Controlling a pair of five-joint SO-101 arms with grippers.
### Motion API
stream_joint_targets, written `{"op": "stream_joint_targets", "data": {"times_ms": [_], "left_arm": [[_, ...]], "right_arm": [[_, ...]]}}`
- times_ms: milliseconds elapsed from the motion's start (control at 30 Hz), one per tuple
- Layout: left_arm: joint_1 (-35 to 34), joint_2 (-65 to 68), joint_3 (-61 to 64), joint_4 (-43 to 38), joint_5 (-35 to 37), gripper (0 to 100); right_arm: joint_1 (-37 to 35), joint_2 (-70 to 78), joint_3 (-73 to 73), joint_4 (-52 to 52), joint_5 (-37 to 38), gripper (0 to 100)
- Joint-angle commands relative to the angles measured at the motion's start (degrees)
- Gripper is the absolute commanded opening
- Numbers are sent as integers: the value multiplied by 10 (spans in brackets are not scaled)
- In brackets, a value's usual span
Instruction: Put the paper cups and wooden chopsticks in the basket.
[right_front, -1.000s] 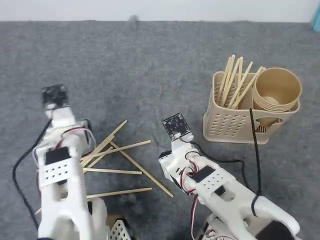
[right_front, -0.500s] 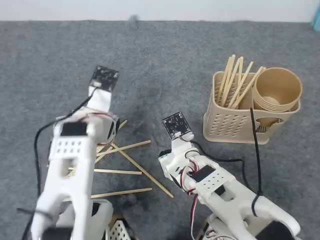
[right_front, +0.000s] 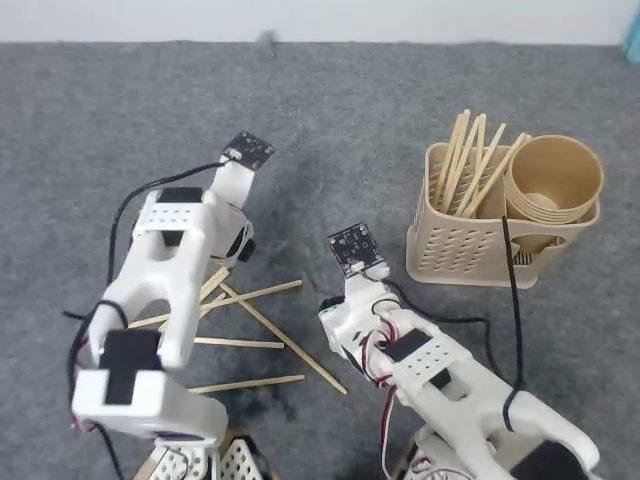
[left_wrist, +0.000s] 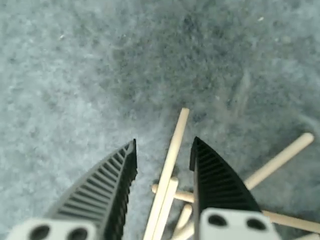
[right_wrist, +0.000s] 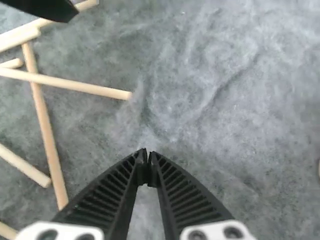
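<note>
Left arm swung from near-left corner toward centre of bench (right_front: 330, 110) since a second ago; right arm unmoved. My left tool (left_wrist: 164, 141) spread, straddling tip of one loose chopstick (left_wrist: 176, 142). My right tool (right_wrist: 148, 152) pressed together over bare grey cover. Other chopsticks (right_front: 262, 293) scattered between arms. Basket (right_front: 455, 250) by right edge: chopstick bundle (right_front: 470, 165) in one compartment, stacked paper cups (right_front: 555, 180) in other.
</note>
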Motion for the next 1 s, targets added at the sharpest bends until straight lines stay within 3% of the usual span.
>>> {"op": "stream_joint_targets", "data": {"times_ms": [0,267,433,767,967], "left_arm": [[10,18,-30,-14,-6,167],[18,67,-37,-41,-4,157],[18,65,-42,-40,-5,5],[14,62,-43,-38,-4,13],[12,-16,-47,-38,-3,13]], "right_arm": [[8,7,-40,-7,-4,8],[8,7,-40,-7,-4,8],[8,7,-40,-7,-4,8],[9,7,-40,-7,-4,8],[9,7,-40,-7,-4,8]]}}
